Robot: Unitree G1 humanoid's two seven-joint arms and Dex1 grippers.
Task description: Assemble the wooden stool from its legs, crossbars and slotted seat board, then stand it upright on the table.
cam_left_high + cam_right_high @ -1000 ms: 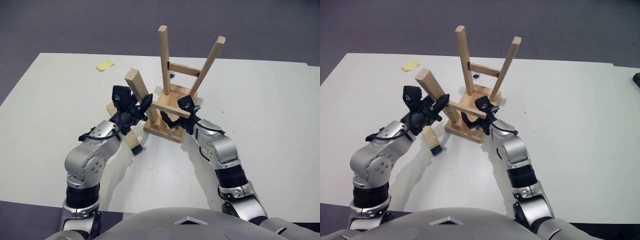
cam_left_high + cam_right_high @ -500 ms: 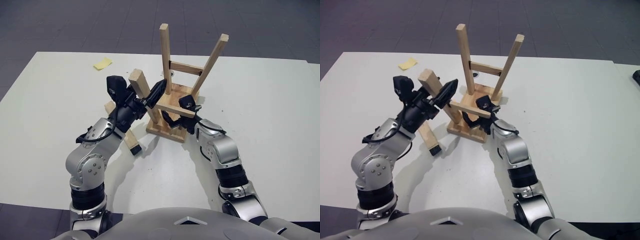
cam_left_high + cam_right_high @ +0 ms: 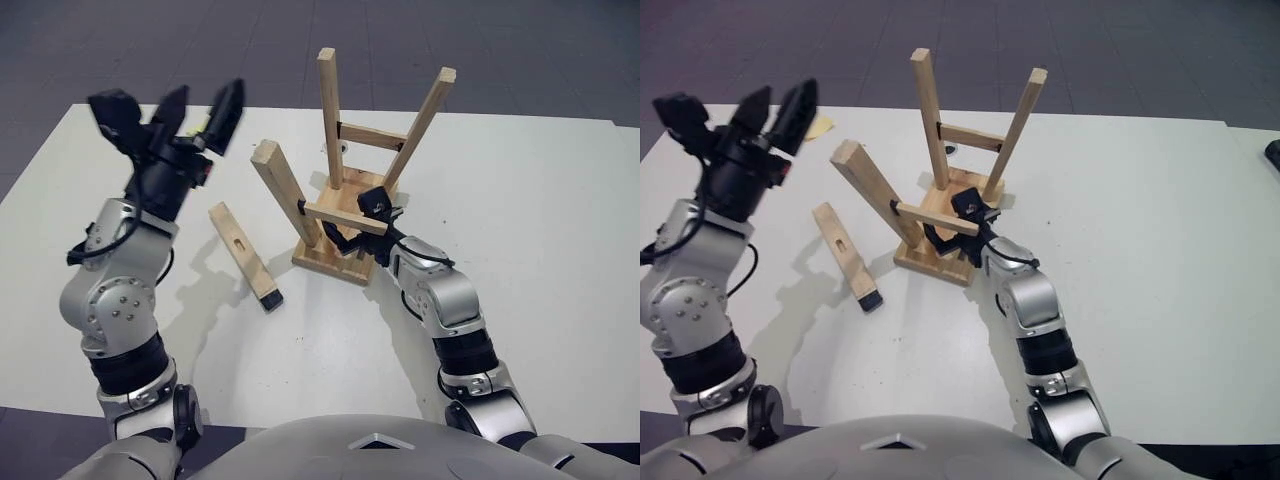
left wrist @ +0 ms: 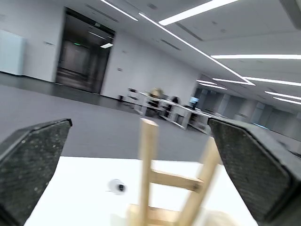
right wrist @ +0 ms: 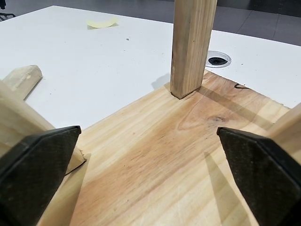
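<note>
— Left fingers (image 3: 226,102)?
— Spread wide, pinching nothing. Raised high at the upper left of the head views, well above the desk (image 3: 560,260). In the left wrist view, set at the two side edges of the frame, with stool legs far off between them.

— Right fingers (image 5: 35,157)?
— Spread as well, nothing pinched. Held low over the seat board (image 5: 155,141) at the middle of the head views, bare wood in the gap between them.

— And the stool (image 3: 345,200)?
— Upside down at centre frame, seat board flat on the desk. Upright leg (image 3: 328,110) at the far side, leaning leg (image 3: 420,120) to its right, upper crossbar (image 3: 372,136) joining the two. Slanting leg (image 3: 282,190) tipped toward the upper left, tied in by a lower crossbar (image 3: 338,217) just beside the right fingers.

— Touching that crossbar?
— Cannot tell.

— Fourth leg?
— Loose leg (image 3: 243,254), flat on the desk, left of the seat board and near it but apart. Dark cap on the near end, slot on the upper face.

— Anything else out there?
— Yellow note (image 5: 104,22) toward the desk's far left, partly behind the left fingers in the head views. Round cable port (image 3: 953,152) in the desk just behind the stool.
</note>
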